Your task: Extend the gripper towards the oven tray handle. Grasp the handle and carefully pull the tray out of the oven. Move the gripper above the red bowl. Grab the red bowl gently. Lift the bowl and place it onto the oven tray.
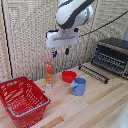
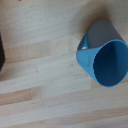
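In the exterior view my gripper [image 1: 60, 52] hangs high over the table, its two blue-tipped fingers apart and empty. Below it, a little toward that view's right, the small red bowl [image 1: 68, 76] rests on the wooden table. The black and silver oven [image 1: 113, 54] stands at the right. The dark wire tray [image 1: 95, 73] sticks out in front of it, with its thin front bar, the handle [image 1: 91, 75], facing the bowl. The gripper is well apart from the tray and the bowl. In the wrist view the bowl doesn't appear, but a dark fingertip shows at the left edge.
A blue mug [image 1: 78, 86] stands just in front of the bowl and shows at the right of the wrist view [image 2: 105, 60]. An orange bottle [image 1: 48, 74] stands left of the bowl. A large red mesh basket [image 1: 22, 97] sits at the front left. A slatted wall runs behind.
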Robot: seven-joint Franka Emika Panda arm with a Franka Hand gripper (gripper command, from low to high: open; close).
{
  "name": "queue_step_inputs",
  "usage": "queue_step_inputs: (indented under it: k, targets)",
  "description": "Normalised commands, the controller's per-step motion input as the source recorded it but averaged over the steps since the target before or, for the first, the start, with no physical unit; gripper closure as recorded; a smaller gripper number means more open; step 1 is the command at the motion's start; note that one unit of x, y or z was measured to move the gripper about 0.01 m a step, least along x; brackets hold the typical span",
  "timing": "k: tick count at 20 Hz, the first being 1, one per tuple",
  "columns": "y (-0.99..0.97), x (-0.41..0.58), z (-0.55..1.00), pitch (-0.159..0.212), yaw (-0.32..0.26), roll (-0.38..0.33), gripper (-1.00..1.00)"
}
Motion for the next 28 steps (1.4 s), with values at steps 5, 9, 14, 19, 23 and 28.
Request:
queue_step_inputs:
  k: [5, 9, 14, 19, 23, 28]
  targets:
    - [0.06, -0.099, 0.05, 0.006, 0.138, -0.301, -1.0]
    - [-0.03, -0.109, 0.02, 0.0, 0.159, -0.362, -1.0]
    - [-0.06, -0.099, 0.0, 0.0, 0.157, -0.374, -1.0]
    - [-0.1, -0.101, 0.0, 0.0, 0.161, -0.375, -1.0]
    - [-0.23, -0.033, -0.01, -0.01, 0.124, -0.373, -1.0]
    - [-0.45, -0.003, -0.03, -0.037, 0.089, -0.322, -1.0]
